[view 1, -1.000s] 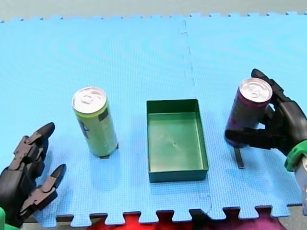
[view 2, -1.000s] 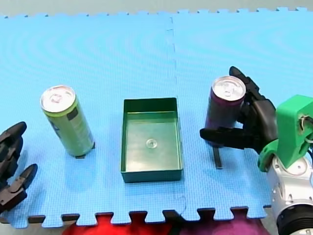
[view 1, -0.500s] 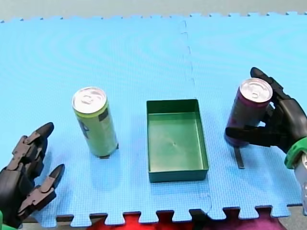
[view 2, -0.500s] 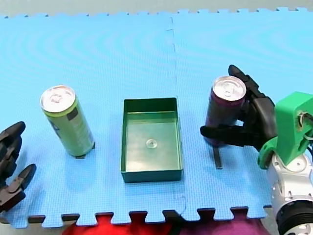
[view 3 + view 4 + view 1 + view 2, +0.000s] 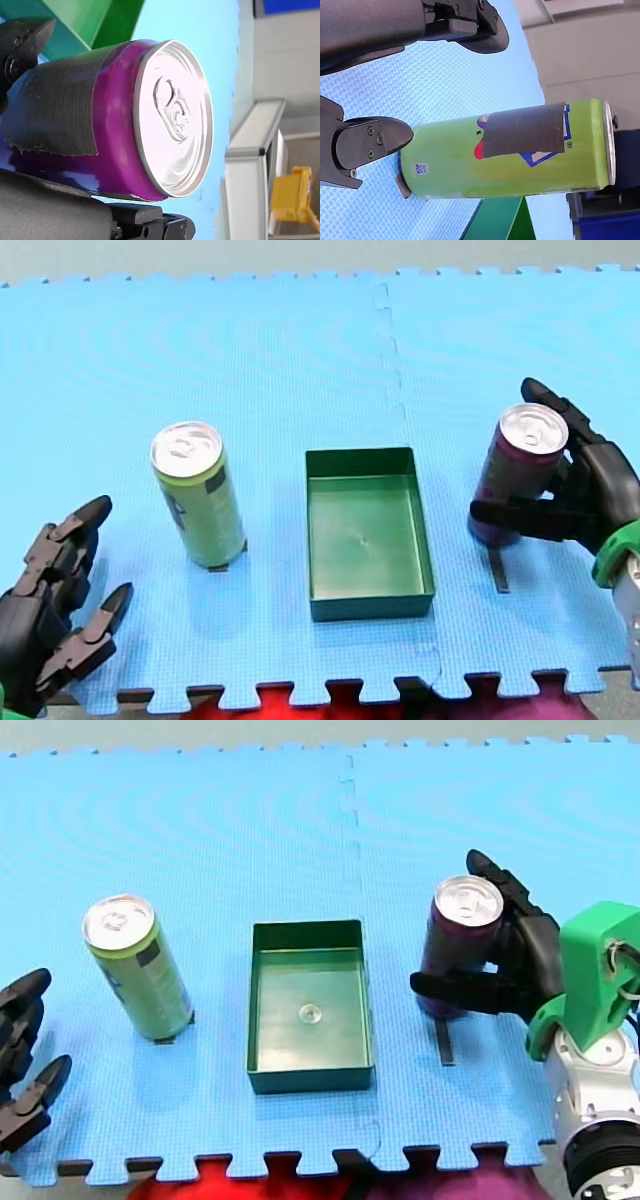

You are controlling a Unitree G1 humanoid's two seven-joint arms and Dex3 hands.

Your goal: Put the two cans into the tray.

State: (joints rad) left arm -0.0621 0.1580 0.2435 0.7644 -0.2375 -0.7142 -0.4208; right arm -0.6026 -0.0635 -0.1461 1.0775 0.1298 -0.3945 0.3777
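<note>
A purple can (image 5: 520, 475) stands upright on the blue mat, right of the green tray (image 5: 370, 606). My right hand (image 5: 552, 502) is shut on it, thumb across its lower front and fingers (image 5: 560, 412) behind its top. In the first wrist view the purple can (image 5: 115, 115) lies between black fingers (image 5: 55, 215). A lime-green can (image 5: 200, 500) stands upright left of the tray; it also appears in the second wrist view (image 5: 510, 150), with black fingertips (image 5: 375, 137) a little apart from it. My left hand (image 5: 60, 610) is at the mat's front left corner, holding nothing. The tray has nothing in it.
A dark tape strip (image 5: 497, 568) lies on the mat just in front of the purple can. The mat's jigsaw front edge (image 5: 330, 692) runs close to the tray, with red and purple surfaces beyond it. A seam (image 5: 392, 350) crosses the mat behind the tray.
My right hand has shifted slightly, and its thumb sits a little higher on the purple can. Both cans, the tray and my left hand stay where they were.
</note>
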